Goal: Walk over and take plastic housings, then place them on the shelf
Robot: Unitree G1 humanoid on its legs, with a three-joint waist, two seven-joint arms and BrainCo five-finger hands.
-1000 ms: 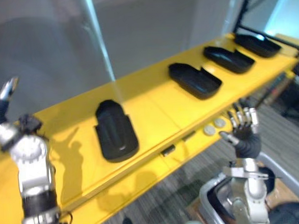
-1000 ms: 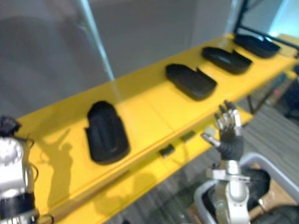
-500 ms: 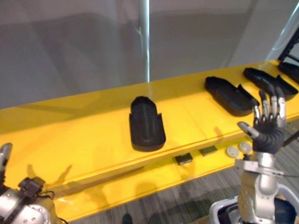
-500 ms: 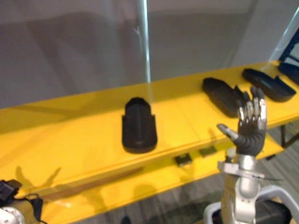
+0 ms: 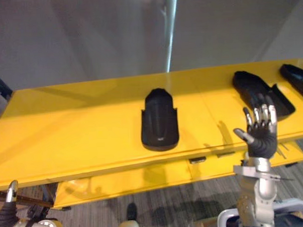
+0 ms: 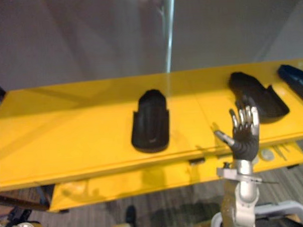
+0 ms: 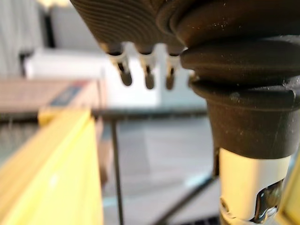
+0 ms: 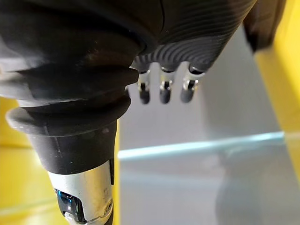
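We see the yellow shelf (image 5: pixel 67 131) bearing the middle housing (image 5: pixel 159 120), black, ribbed and round-nosed, at its centre, and the right housing (image 5: pixel 263 92) near its right end. Before its front edge our right hand (image 5: pixel 262 134) stands upright, fingers straight and apart. Our left hand (image 7: pixel 148 75) is held out before its left end, fingers straight.

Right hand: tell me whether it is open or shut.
Open. The right hand stands upright in front of the yellow shelf, fingers straight and spread, thumb out to the side, with nothing held.
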